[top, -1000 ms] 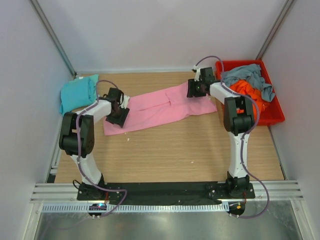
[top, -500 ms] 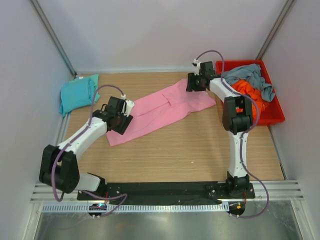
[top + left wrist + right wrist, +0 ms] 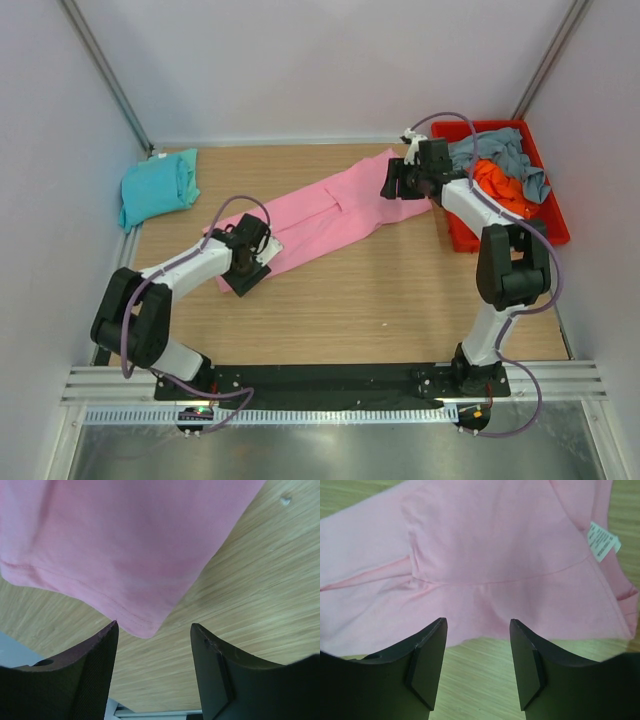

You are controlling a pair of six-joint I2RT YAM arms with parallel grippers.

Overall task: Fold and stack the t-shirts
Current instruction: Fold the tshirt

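Note:
The pink t-shirt (image 3: pixel 325 212) lies flat and stretched in a long diagonal strip on the wooden table. My left gripper (image 3: pixel 250 268) is open and empty at its near-left corner; in the left wrist view that corner (image 3: pixel 140 565) lies just past my fingertips. My right gripper (image 3: pixel 395 183) is open and empty at the far-right end; the right wrist view shows the shirt's hem (image 3: pixel 490 580) and white label beyond my fingertips. A folded teal t-shirt (image 3: pixel 156 187) lies at the far left. The orange t-shirt (image 3: pixel 500 183) and grey-blue t-shirt (image 3: pixel 495 152) sit in the bin.
A red plastic bin (image 3: pixel 545 225) stands at the far right edge of the table (image 3: pixel 340 300). White walls close in the back and both sides. A metal rail runs along the near edge by the arm bases.
My left gripper has moved nearer along the shirt's left end. My right gripper has shifted slightly right. The pink shirt's left end now lies straighter.

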